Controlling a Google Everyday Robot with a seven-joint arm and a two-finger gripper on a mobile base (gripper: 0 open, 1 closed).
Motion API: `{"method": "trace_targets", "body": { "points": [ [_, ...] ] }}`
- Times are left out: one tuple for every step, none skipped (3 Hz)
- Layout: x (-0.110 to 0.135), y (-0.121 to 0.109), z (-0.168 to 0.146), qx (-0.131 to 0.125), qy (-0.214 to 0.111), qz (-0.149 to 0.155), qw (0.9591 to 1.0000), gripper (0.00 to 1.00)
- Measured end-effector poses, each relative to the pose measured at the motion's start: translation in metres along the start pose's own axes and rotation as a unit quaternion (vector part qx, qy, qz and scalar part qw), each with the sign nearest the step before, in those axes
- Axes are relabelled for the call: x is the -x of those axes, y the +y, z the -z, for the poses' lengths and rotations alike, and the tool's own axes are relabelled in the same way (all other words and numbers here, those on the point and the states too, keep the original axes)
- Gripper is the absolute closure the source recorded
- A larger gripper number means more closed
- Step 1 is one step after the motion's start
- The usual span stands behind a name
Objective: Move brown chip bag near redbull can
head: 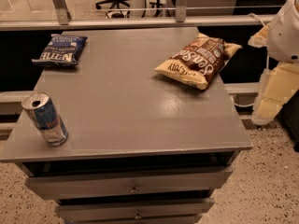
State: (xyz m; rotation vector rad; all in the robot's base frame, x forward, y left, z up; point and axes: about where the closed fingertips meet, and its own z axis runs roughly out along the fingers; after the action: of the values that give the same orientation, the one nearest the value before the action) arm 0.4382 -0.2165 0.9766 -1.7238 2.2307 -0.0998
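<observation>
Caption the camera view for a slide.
The brown chip bag lies far right on the table, the redbull can at its near-left corner, the gripper beyond the right edge.

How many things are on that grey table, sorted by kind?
Chip bags: 2 (brown chip bag, blue chip bag)
Drink cans: 1 (redbull can)
Total: 3
The gripper hangs to the right of the table.

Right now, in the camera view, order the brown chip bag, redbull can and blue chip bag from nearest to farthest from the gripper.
1. brown chip bag, back right of the table, nearest the gripper off its right edge.
2. blue chip bag, back left, and redbull can, front left: both far, too close to call.
</observation>
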Motion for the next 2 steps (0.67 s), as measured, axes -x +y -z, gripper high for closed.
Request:
{"method": "trace_targets", "body": {
  "points": [
    [0.0,0.0,0.0,0.0,0.0,0.0,1.0,0.0],
    [0.005,-0.02,-0.009,-0.023,-0.012,-0.001,0.9996,0.0]
  ]
}}
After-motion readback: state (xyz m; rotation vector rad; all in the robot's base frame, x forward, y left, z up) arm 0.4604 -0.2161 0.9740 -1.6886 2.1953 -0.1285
